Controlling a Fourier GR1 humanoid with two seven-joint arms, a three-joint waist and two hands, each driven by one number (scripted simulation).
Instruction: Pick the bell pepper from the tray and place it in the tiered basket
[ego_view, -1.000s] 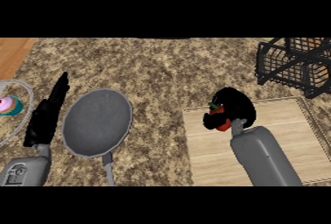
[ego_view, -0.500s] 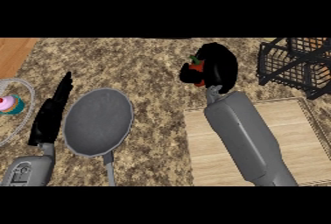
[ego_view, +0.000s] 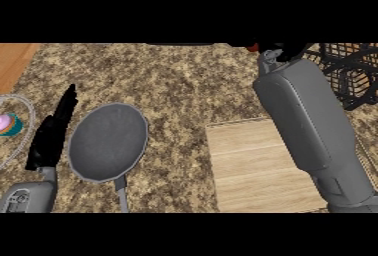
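Far left: a cupcake (ego_view: 9, 124) on a clear plate (ego_view: 22, 145), cut off by the view's edge. Just right of it, the left hand (ego_view: 53, 131), black, fingers straight and together, pointing up the counter (ego_view: 177, 85), holding nothing. Next, a grey pan (ego_view: 108, 142), handle running toward the lower edge, lying close beside the left hand. Right of centre, a wooden tray (ego_view: 255, 172), bare where visible, partly covered by the right forearm (ego_view: 314, 125). Forearm stretched steeply up the view, reaching to the top edge. Right hand (ego_view: 275, 47) almost wholly cut off there; fingers not visible, so cannot tell open or closed. A small red patch, the pepper (ego_view: 253, 48), beside the wrist at the top edge, off the tray. Far right: the black wire basket (ego_view: 354, 75), just beside the forearm.
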